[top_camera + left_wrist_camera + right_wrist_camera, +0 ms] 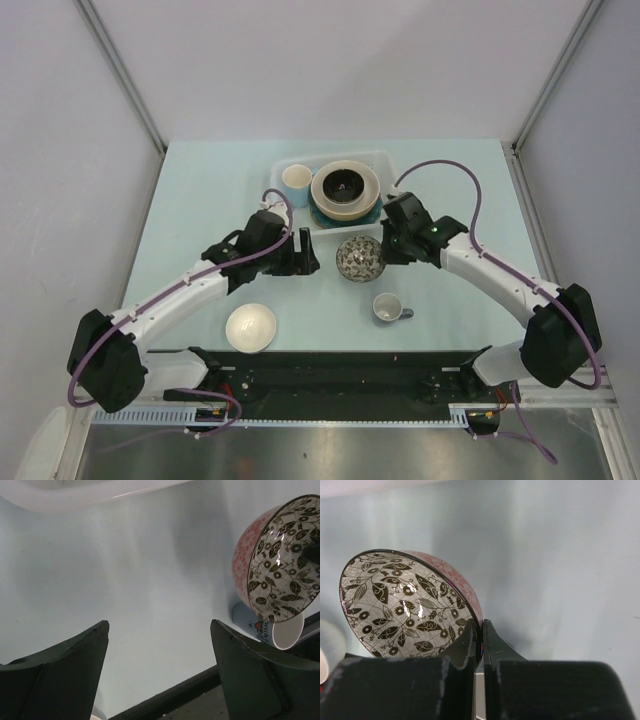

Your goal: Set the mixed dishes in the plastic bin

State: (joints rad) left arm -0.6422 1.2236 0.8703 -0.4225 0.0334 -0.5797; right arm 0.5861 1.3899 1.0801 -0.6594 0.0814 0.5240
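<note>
The right tool is closed on the rim of the patterned bowl. One finger is inside the leaf-printed interior and the other is against the red outer wall. The bowl hangs tilted, its mouth turned sideways. In the left wrist view it appears clear of the pale blue bench, though contact underneath cannot be ruled out. In the top view it sits at frame centre, just below the plastic bin, which lies at upper centre.

The bin already holds a small light blue cup at its left. Beside the cup is a stack: a black bowl nested in white and tan bowls over a teal plate. A white bowl at lower left and a mug at lower centre remain on the bench.

The left tool is open and holds nothing. It hovers left of the patterned bowl, near the bin's lower edge.

The step in hand looks like the transfer of the patterned bowl. The next move calls for raising it over the bin's near wall and carrying it up-frame. It then needs levelling before release, likely onto the stack or into whatever floor is free, since the bin looks crowded. A one-sided rim pinch may let the bowl swing, so a slow carry seems wise.
</note>
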